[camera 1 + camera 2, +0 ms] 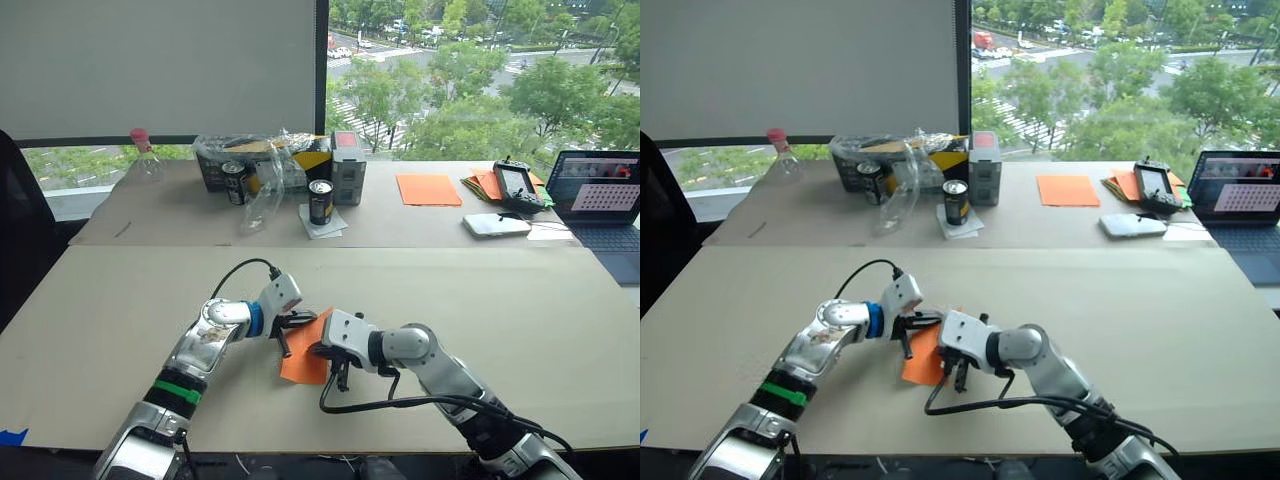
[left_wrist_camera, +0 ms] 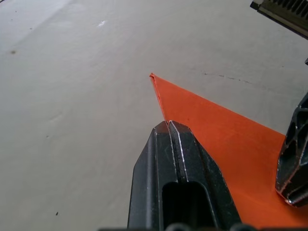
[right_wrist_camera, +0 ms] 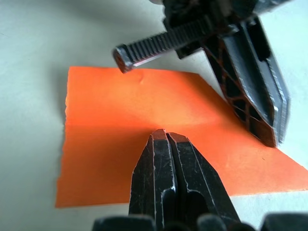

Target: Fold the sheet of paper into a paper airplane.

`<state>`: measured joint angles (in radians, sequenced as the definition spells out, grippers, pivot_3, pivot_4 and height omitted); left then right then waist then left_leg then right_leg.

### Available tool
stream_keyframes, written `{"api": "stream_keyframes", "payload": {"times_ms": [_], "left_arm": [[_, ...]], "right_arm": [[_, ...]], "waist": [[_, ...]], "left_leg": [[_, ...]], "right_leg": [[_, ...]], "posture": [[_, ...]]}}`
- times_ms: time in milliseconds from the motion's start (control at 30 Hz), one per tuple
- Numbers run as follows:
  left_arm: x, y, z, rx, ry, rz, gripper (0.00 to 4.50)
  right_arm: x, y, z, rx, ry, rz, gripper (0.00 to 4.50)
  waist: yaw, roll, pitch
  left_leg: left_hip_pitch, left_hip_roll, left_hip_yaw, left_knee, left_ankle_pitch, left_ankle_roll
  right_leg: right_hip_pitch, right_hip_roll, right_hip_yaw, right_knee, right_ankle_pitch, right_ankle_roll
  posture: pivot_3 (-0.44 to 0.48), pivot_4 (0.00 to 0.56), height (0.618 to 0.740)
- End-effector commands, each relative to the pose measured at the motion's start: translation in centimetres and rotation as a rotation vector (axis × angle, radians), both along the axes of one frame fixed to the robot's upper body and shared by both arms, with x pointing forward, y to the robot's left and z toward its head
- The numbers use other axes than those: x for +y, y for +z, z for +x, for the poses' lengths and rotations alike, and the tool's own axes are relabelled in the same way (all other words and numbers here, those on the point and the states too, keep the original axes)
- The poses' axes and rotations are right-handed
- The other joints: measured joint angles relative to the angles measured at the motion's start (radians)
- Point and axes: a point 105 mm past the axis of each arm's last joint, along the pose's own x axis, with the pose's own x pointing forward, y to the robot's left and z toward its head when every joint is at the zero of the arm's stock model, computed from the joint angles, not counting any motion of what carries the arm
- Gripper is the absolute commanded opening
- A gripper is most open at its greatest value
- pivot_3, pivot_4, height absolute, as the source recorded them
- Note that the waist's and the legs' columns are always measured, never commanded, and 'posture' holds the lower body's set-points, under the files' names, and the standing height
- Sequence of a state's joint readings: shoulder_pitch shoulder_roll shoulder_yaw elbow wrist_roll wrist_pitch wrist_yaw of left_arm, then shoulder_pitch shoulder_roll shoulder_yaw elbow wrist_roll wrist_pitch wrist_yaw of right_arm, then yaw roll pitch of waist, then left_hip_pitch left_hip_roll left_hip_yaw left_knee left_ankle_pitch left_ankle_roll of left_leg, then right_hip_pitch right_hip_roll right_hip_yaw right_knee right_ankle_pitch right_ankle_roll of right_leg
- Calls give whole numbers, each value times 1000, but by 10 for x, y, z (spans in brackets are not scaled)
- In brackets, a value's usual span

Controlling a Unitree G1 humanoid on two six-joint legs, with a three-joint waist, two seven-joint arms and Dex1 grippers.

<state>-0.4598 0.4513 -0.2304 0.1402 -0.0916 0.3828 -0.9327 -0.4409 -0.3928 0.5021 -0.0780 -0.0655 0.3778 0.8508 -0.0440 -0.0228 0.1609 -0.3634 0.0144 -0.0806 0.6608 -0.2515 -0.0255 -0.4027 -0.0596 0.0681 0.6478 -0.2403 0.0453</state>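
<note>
The bright orange sheet of paper (image 1: 304,358) lies folded on the near table between my two grippers, and one of its corners runs out to a sharp point (image 2: 153,76). My left gripper (image 2: 168,124) is shut, its tips resting at the paper's edge just behind that point. From the other side my right gripper (image 3: 165,134) is also shut, its tips pressing down on the middle of the orange surface (image 3: 120,144). In the right wrist view the left gripper (image 3: 250,72) stands at the paper's far edge.
On the far table stand two dark cans (image 1: 321,200) (image 1: 236,182), a clear plastic bag over boxes (image 1: 270,160), a pink-capped bottle (image 1: 143,152), a flat orange sheet (image 1: 428,189), an orange stack (image 1: 484,183), a handheld controller (image 1: 518,186) and a laptop (image 1: 605,195).
</note>
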Motion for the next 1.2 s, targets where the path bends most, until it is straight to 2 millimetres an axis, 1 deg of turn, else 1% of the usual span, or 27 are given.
{"api": "stream_keyframes", "payload": {"times_ms": [33, 100, 200, 267, 367, 400, 500, 567, 633, 700, 733, 767, 867, 933, 967, 1033, 1067, 1133, 1200], "left_arm": [[15, -14, -18, 65, 30, 38, 9], [22, -18, -29, 89, 39, 36, 9], [40, -26, -42, 137, 98, 40, 9], [51, -26, -45, 149, 141, 33, 9], [62, -20, -43, 171, 188, -4, 9], [64, -16, -42, 178, 185, -19, 9], [60, 3, -36, 167, 167, -95, 9], [57, 19, -30, 157, 158, -164, 9], [54, 33, -29, 153, 128, -241, 9], [51, 42, -29, 144, 109, -300, 9], [53, 45, -26, 127, 119, -314, 9], [55, 46, -24, 116, 127, -320, 9], [55, 60, -15, 189, 118, -409, 9], [53, 67, -9, 211, 109, -419, 9], [53, 68, -6, 222, 110, -419, 257], [47, 65, -6, 310, 73, -375, 750], [45, 58, -2, 301, 91, -280, 1221], [42, 54, 4, 274, 113, -192, 1906], [31, 64, -2, 463, 57, -271, 2569]], "right_arm": [[-10, -28, 3, 85, -40, -80, 0], [-9, -27, 4, 82, -34, -80, 0], [-8, -26, 5, 78, -21, -82, 0], [-9, -26, 6, 76, -15, -85, 0], [-8, -22, 8, 67, -11, -80, 0], [-8, -18, 10, 54, -14, -73, 0], [-11, -10, 13, 33, -28, -54, 0], [-14, -5, 10, 25, -30, -42, 0], [-15, 1, 7, 13, -24, -31, 0], [-17, 6, 7, -6, -22, -29, 0], [-20, 11, 6, -13, -22, -27, 0], [-22, 14, 6, -18, -23, -25, 0], [-31, 31, 2, -39, -22, -8, 0], [-36, 38, -1, -51, -26, -9, 0], [-38, 40, -2, -53, -27, -10, 0], [-43, 48, -6, -61, -32, 0, 0], [-45, 52, -9, -67, -36, 1, 0], [-49, 57, -12, -83, -44, 0, 0], [-53, 62, -13, -90, -66, 7, 0]], "waist": [[-2, 0, 0], [-3, 1, -1], [-5, 1, -1], [-3, 1, -1], [-3, 1, -1], [-3, 1, -1], [-3, 1, -1], [0, 1, 0], [5, 0, 0], [5, 1, 0], [4, 1, 0], [5, 0, 1], [6, -1, 2], [6, -2, 3], [3, -2, 3], [1, -2, 3], [-1, -2, 3], [-2, -2, 3], [-2, -3, 4]], "left_leg": [[1, 0, 0, 0, 0, 0], [2, 0, 0, -1, 0, 0], [3, 1, 0, -2, 0, 0], [5, 1, 0, -2, 0, 0], [12, 1, 0, -3, -1, 1], [12, 1, 0, -3, -1, 2], [11, 1, 0, -3, -1, 2], [10, 1, 0, -3, -1, 2], [7, 1, 0, -2, -1, 2], [2, 0, 0, -2, -1, 2], [-2, 0, 0, -2, -1, 1], [-4, 0, 0, -1, -1, 1], [-6, 0, 0, -1, -1, 1], [-8, 0, -1, -1, -1, 1], [-8, 0, -1, -1, -1, 1], [-8, 0, -1, -1, -1, 1], [-9, 0, -1, -1, -1, 1], [-9, 0, -1, -1, -1, 1], [-9, 0, -1, -1, -1, 1]], "right_leg": [[1, 0, 0, 0, 0, 0], [1, 0, 0, 0, 0, 0], [2, 0, 0, 0, -1, -1], [3, 0, 0, 0, -2, 1], [10, 0, 0, 0, -6, 7], [10, 0, 0, 0, -7, 7], [9, 0, 0, 0, -7, 7], [8, 0, 0, 0, -7, 7], [6, 0, 0, 0, -7, 7], [1, 0, 0, 0, -6, 5], [-2, -1, 0, 0, -2, 0], [-4, -1, 0, 0, -2, -1], [-7, -1, 0, 0, -2, -1], [-8, -1, -1, 0, -2, -1], [-8, -1, -1, 0, -2, -1], [-8, -1, -1, 0, -2, -1], [-8, 0, -1, -1, -2, -1], [-9, 0, -1, 0, -2, -1], [-9, 0, -1, -1, -2, -1]], "posture": [[0, 150, 720], [0, 150, 720], [0, 150, 720], [0, 150, 720], [0, 150, 720], [0, 150, 720], [0, 150, 720], [0, 150, 720], [0, 150, 720], [0, 150, 720], [0, 150, 720], [0, 150, 720], [0, 150, 720], [0, 150, 720], [0, 150, 720], [0, 150, 720], [0, 150, 720], [0, 150, 720], [0, 150, 720]]}}
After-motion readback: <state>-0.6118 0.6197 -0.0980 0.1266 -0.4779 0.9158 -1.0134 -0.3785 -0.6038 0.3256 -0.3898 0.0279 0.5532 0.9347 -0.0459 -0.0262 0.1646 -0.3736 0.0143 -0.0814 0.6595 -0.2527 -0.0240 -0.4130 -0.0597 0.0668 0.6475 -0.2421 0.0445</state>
